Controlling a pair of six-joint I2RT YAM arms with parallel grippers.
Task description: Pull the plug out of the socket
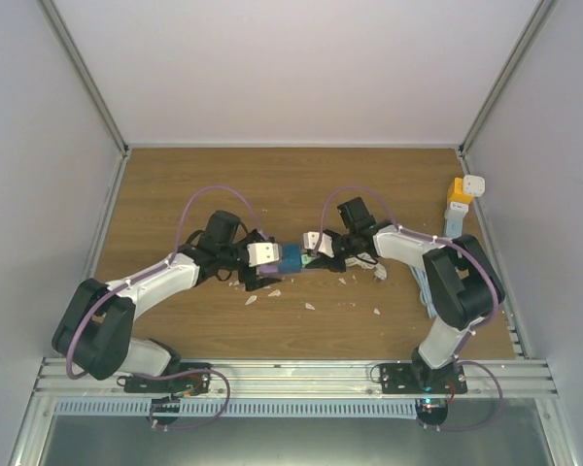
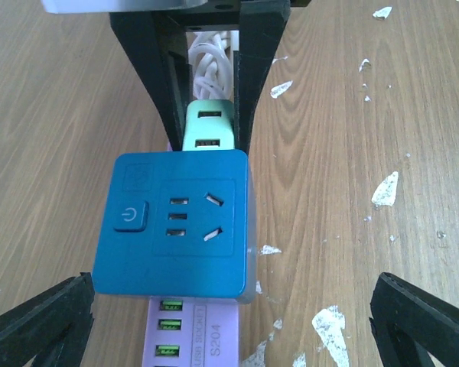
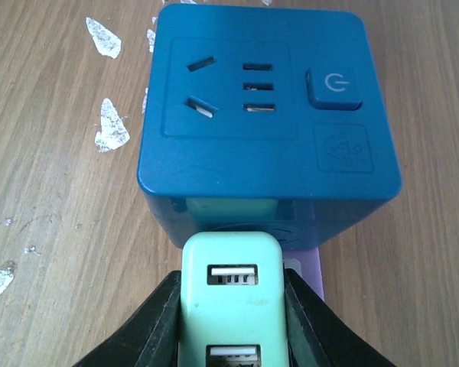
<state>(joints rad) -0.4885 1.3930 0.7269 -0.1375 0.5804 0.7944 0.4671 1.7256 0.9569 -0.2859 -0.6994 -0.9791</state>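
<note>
A blue socket cube (image 2: pixel 172 222) lies on a purple power strip on the wooden table, also in the top view (image 1: pixel 291 258) and the right wrist view (image 3: pixel 264 107). A mint green USB plug (image 3: pixel 231 298) sits against its side, also seen in the left wrist view (image 2: pixel 208 126). My right gripper (image 3: pixel 231 306) is shut on this plug; it shows in the top view (image 1: pixel 318 252). The purple power strip (image 2: pixel 187 332) sticks out from under the cube's opposite side. My left gripper (image 2: pixel 229 329) is open, fingers (image 2: pixel 38 321) wide on either side of the purple strip, not touching it.
A coil of white cable (image 1: pixel 374 267) lies behind the right gripper. A stack of yellow, white and pale blue adapters (image 1: pixel 462 199) stands by the right wall. White flecks (image 1: pixel 311 305) are scattered on the wood. Enclosure walls ring the table.
</note>
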